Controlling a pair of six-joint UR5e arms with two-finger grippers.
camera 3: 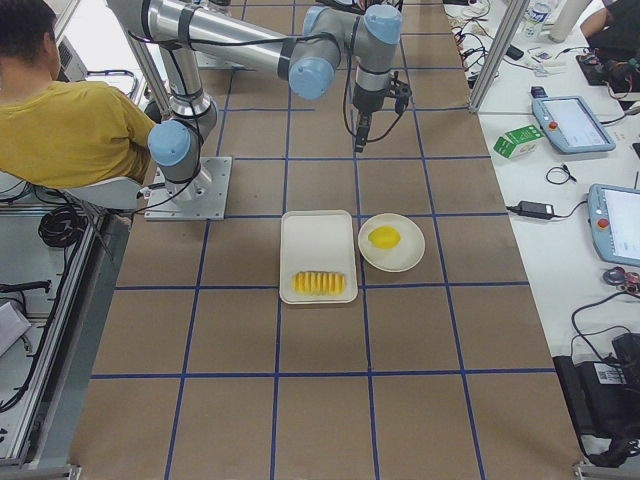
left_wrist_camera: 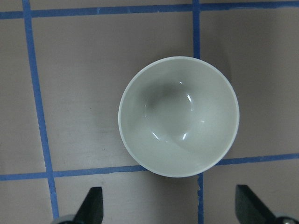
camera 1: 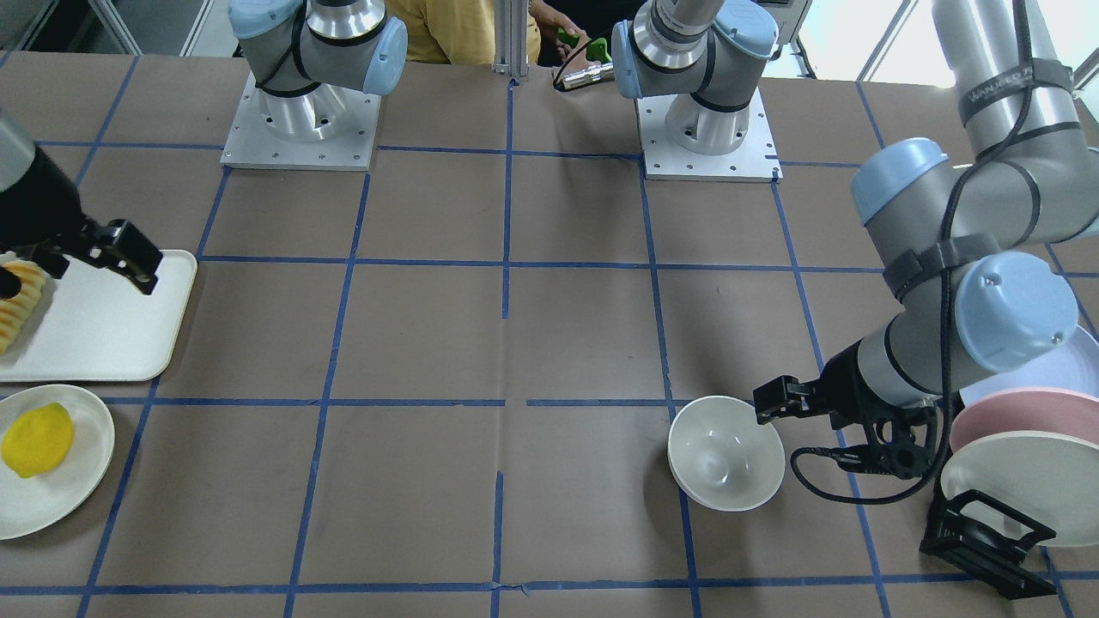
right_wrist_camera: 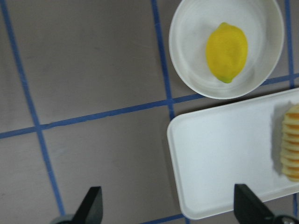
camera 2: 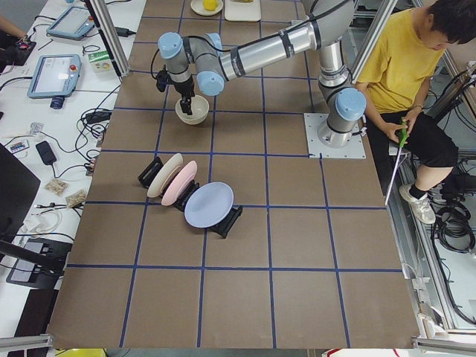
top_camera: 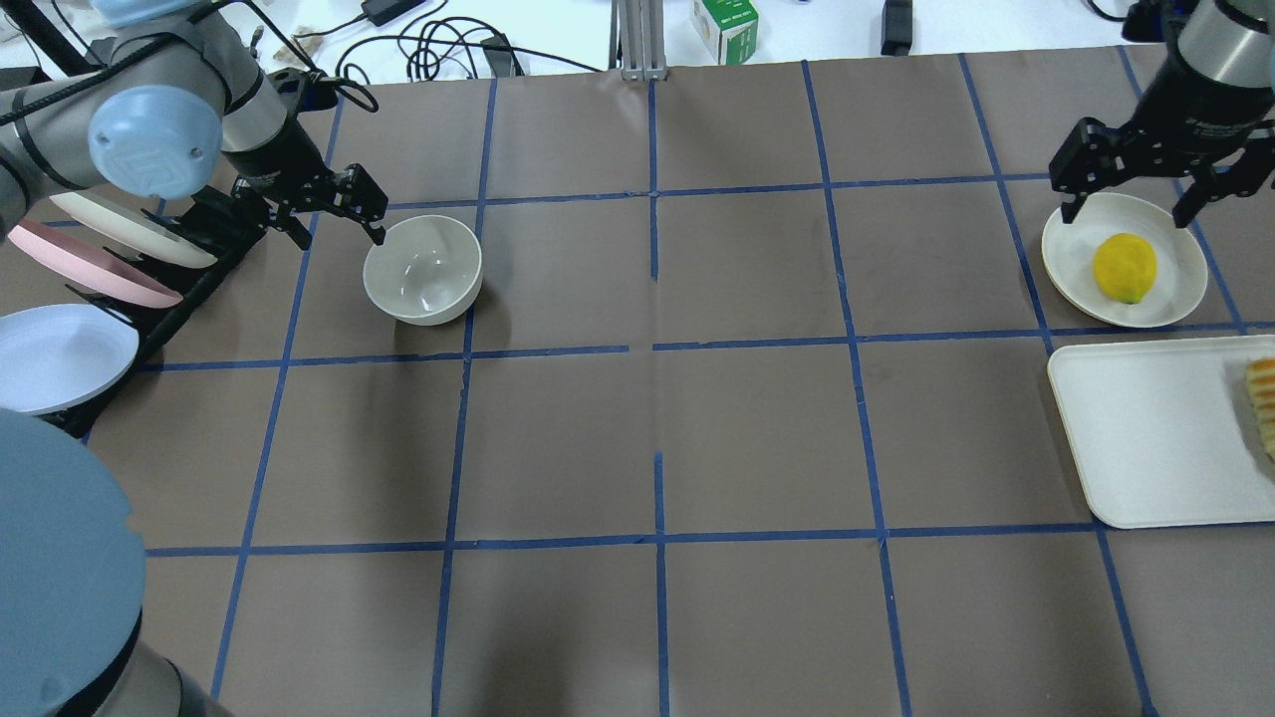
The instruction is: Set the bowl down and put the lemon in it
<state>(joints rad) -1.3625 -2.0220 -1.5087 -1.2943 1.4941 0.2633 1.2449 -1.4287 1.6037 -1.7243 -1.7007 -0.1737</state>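
Note:
The off-white bowl point(top_camera: 423, 269) stands upright and empty on the brown table, on my left side; it fills the left wrist view point(left_wrist_camera: 179, 116). My left gripper point(top_camera: 341, 234) is open and empty, just beside the bowl's rim and above it. The yellow lemon point(top_camera: 1125, 267) lies on a flat cream plate point(top_camera: 1071, 264) at the far right and shows in the right wrist view point(right_wrist_camera: 226, 52). My right gripper point(top_camera: 1131, 209) is open and empty, high above the plate's far edge.
A white tray point(top_camera: 1146, 438) with a ridged, yellow-brown piece of bread lies beside the lemon's plate. A black rack point(top_camera: 189, 299) holding cream, pink and pale-blue plates stands left of the bowl. Blue tape lines grid the table.

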